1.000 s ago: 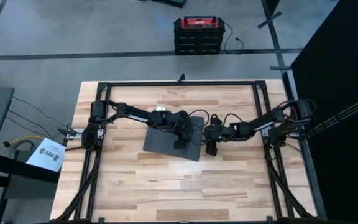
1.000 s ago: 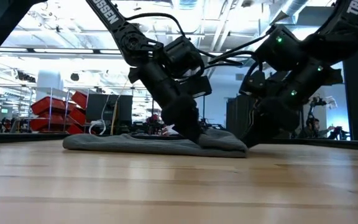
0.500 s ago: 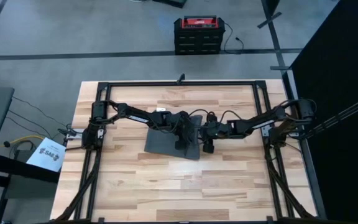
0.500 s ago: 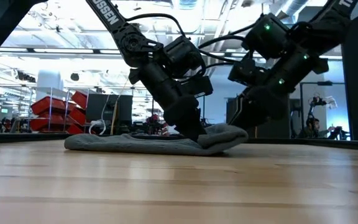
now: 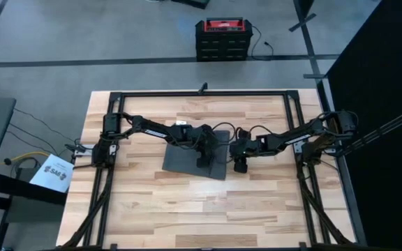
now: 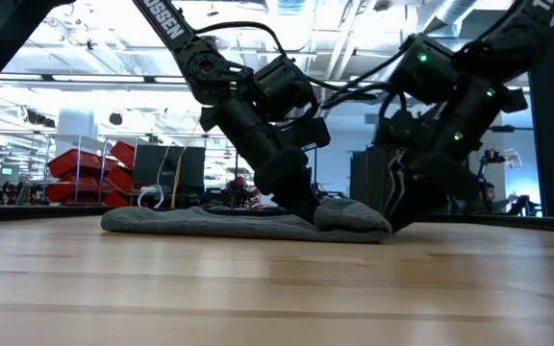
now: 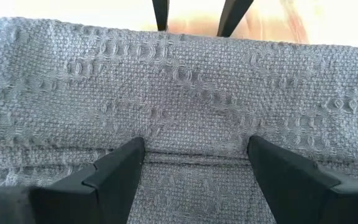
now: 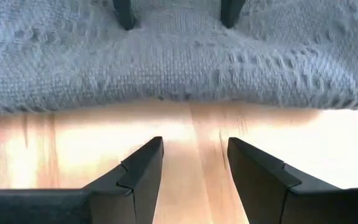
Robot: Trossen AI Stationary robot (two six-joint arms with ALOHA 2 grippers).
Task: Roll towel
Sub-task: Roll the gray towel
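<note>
Showing L gripper (image 7: 194, 163) fingers apart on grey towel (image 7: 185, 93); R gripper (image 8: 194, 163) spread, empty, at its 3 o'clock edge, rolled lip seen low and in both wrist views.

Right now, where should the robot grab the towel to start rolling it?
Probably the towel's thick folded edge nearest the right gripper, coming in low from that side. That edge bulges up off the table, so fingers could pinch it. The right gripper is open on bare wood just beside it, while the left gripper presses the cloth down.
</note>
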